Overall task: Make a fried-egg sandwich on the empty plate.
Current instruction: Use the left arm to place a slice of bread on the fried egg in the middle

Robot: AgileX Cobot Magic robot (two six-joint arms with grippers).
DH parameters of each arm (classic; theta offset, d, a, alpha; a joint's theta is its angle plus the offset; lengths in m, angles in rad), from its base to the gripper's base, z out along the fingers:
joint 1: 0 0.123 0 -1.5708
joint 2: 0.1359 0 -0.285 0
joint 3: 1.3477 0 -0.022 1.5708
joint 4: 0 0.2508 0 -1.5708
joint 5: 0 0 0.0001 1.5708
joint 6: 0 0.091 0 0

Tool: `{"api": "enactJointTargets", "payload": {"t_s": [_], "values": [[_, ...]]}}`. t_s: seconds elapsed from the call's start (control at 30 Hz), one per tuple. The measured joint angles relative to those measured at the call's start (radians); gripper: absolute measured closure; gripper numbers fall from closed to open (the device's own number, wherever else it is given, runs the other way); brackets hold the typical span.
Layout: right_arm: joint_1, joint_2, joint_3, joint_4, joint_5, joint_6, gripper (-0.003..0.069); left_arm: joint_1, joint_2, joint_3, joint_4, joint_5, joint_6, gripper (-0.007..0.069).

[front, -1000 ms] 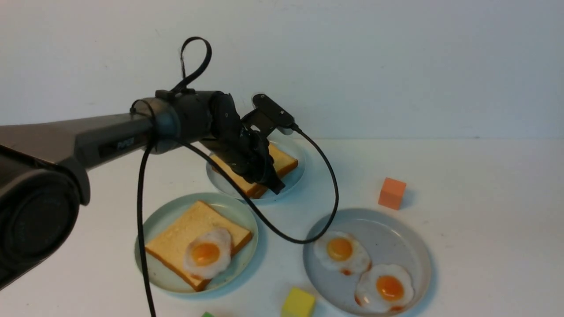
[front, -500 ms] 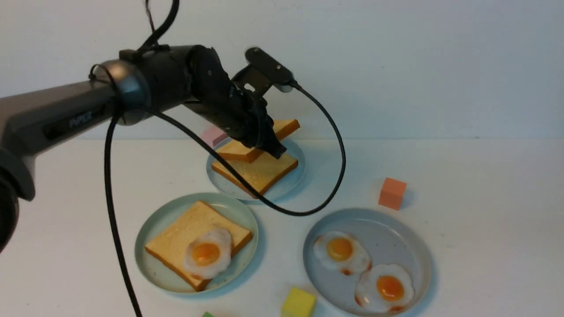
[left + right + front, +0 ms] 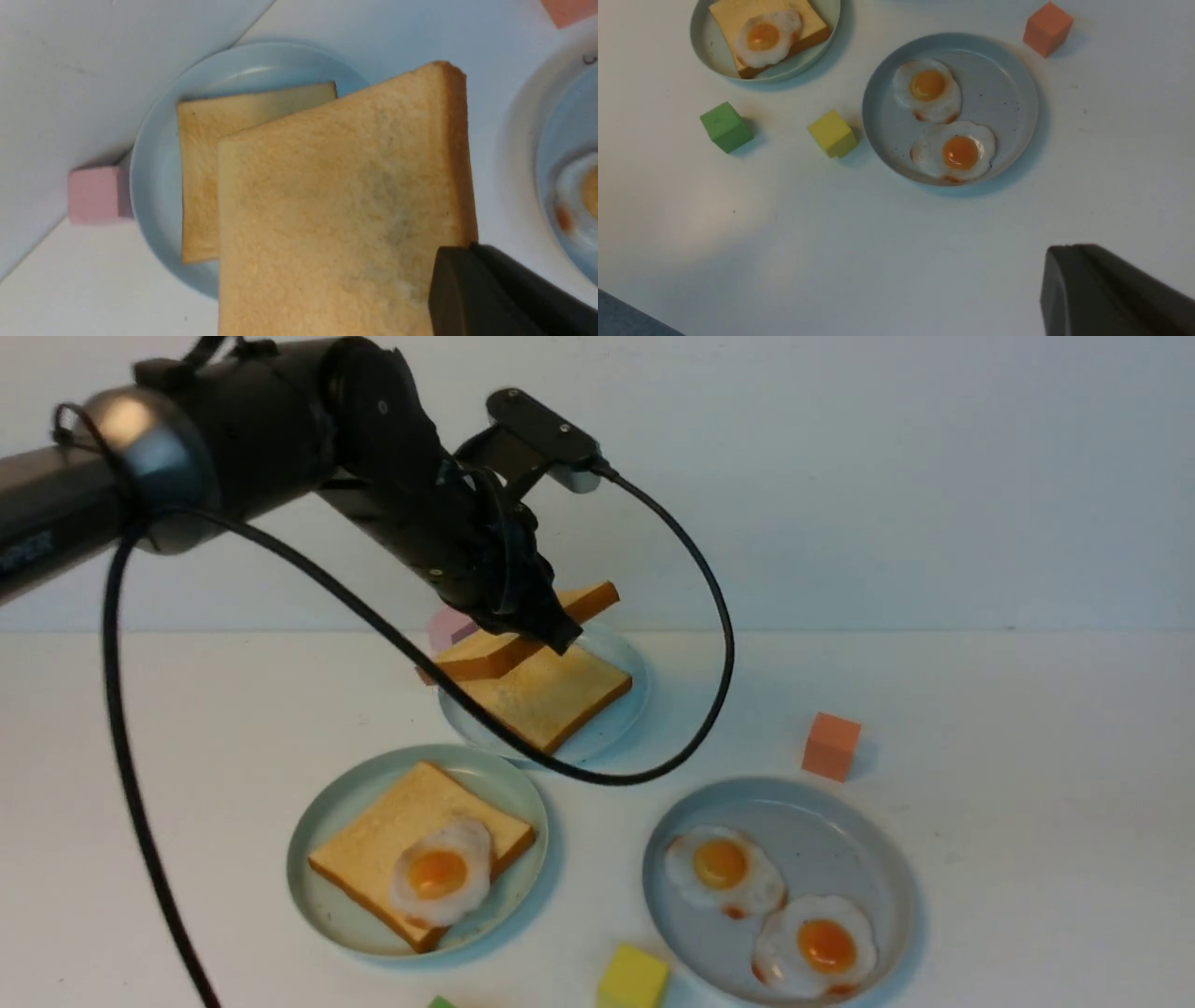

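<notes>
"Where's the sandwich now?"

"Begun on the mint-green plate [image 3: 327, 905], nearer us than the left fingers [image 3: 562, 633] and off to their left. A bottom slice [image 3: 373, 835] lies there with an egg [image 3: 439, 875] on it, same as a second ago."

"And those fingers?"

"Clamped on the top slice [image 3: 327, 210]. A second ago they were low over the light-blue plate [image 3: 611, 728]; now they're higher, with the slice tilted in the air. It has edged left since the middle frame, too."

"What's under them?"

"That light-blue plate, with a spare slice [image 3: 569, 695] on it, now largely uncovered. The pink block [image 3: 93, 193], beyond the fingers and leftward, has come into the front view."

"To their right?"

"The orange block [image 3: 831, 747], and nearer us the grey-blue plate [image 3: 840, 840] with two eggs [image 3: 719, 863], unmoved. The yellow block [image 3: 633, 978] and green block [image 3: 726, 126] sit on the counter [image 3: 1027, 849], nearer us."

"The right fingers [image 3: 1087, 289]?"

"Over the counter; nearly together."
</notes>
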Motion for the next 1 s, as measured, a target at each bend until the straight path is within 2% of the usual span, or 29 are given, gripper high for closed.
{"api": "enactJointTargets", "payload": {"t_s": [0.2, 0.3, 0.47, 0.63, 0.73, 1.0], "values": [[0.000, 0.000, 0.000, -0.030, 0.000, 0.000, 0.0627, -0.033, -0.137, 0.217, 0.101, -0.052, -0.120, 0.0638], [0.000, 0.000, 0.000, -0.056, 0.000, -0.002, 0.0627, -0.097, -0.192, 0.354, 0.193, -0.103, -0.206, 0.0638], [0.000, 0.000, 0.000, -0.077, 0.000, -0.002, 0.0627, -0.186, -0.209, 0.502, 0.406, -0.138, -0.392, 0.0638], [0.000, 0.000, 0.000, -0.067, 0.000, -0.002, 0.0625, -0.190, -0.209, 0.549, 0.606, -0.152, -0.545, 0.0638], [0.000, 0.000, 0.000, -0.060, 0.000, -0.002, 0.0625, -0.190, -0.209, 0.572, 0.651, -0.190, -0.561, 0.0638], [0.000, 0.000, 0.000, -0.053, 0.000, -0.002, 0.0624, -0.190, -0.209, 0.654, 0.648, -0.270, -0.543, 0.0638]]}}
